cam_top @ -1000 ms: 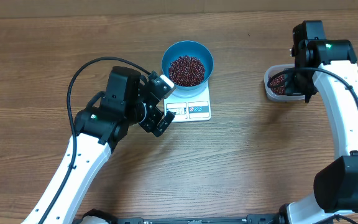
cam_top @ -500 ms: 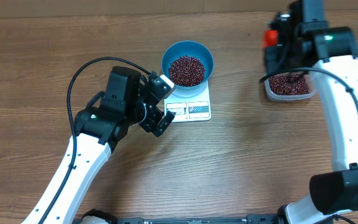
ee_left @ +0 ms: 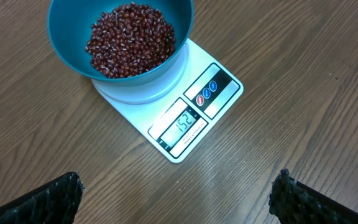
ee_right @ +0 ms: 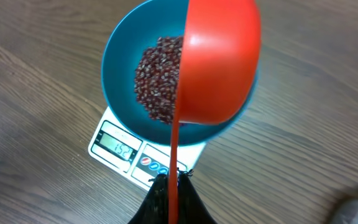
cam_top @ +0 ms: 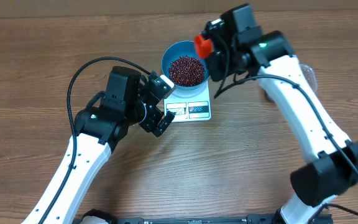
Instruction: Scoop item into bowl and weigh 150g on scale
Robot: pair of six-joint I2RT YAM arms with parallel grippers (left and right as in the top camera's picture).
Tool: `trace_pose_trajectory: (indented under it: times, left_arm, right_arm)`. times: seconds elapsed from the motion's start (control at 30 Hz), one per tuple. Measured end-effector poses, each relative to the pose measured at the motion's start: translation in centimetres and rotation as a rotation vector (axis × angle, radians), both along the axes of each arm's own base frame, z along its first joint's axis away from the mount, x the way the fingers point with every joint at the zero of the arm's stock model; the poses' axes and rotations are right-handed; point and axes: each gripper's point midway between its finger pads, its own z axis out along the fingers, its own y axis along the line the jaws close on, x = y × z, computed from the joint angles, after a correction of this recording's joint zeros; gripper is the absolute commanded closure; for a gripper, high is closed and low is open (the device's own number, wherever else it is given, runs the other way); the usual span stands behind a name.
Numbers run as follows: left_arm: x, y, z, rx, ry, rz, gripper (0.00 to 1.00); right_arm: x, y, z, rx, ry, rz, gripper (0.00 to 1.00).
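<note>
The blue bowl (cam_top: 187,57) sits on the far half of the white scale (cam_top: 191,112), which lies flat on the wooden table (cam_top: 260,162); the scale's long axis runs from far to near in the overhead view, and its display and label panels are on the near edge, toward the robot. In the left wrist view the same scale lies on a diagonal, with its display corner pointing to the lower right; the digits read 152, as far as they can be made out. The beans (cam_top: 186,70) lie as a loose dark red-brown heap in the bottom of the bowl, well below its rim.

The right hand (ee_right: 169,198) is clamped tight on the thin handle of a red scoop (ee_right: 219,59); the handle runs straight from the fingers out to the cup, so the scoop's long axis points away from the hand and across the bowl. The cup hangs over the bowl's right rim and is rolled onto its side – its rim shows edge-on and its inside cannot be seen.

The left hand (cam_top: 165,104) stands wide open and holds nothing; it sits near the scale's left side, pointing toward the display.

A clear tub (cam_top: 311,74) shows partly behind the right arm – what is in it cannot be told.
</note>
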Motion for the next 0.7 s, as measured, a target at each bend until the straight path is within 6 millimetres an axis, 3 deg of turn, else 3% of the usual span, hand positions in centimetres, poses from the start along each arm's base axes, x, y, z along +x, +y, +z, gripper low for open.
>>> trace_pose_trajectory:
  times: [0.23, 0.7]
  left_arm:
    - [0.0, 0.0, 0.0, 0.000, 0.000, 0.000, 0.00]
    - [0.0, 0.0, 0.0, 0.000, 0.000, 0.000, 0.00]
  right_arm:
    - [0.9, 1.4, -2.4, -0.008, 0.019, 0.020, 0.96]
    - [2.6, 1.5, -7.7, -0.079, 0.071, 0.032, 0.96]
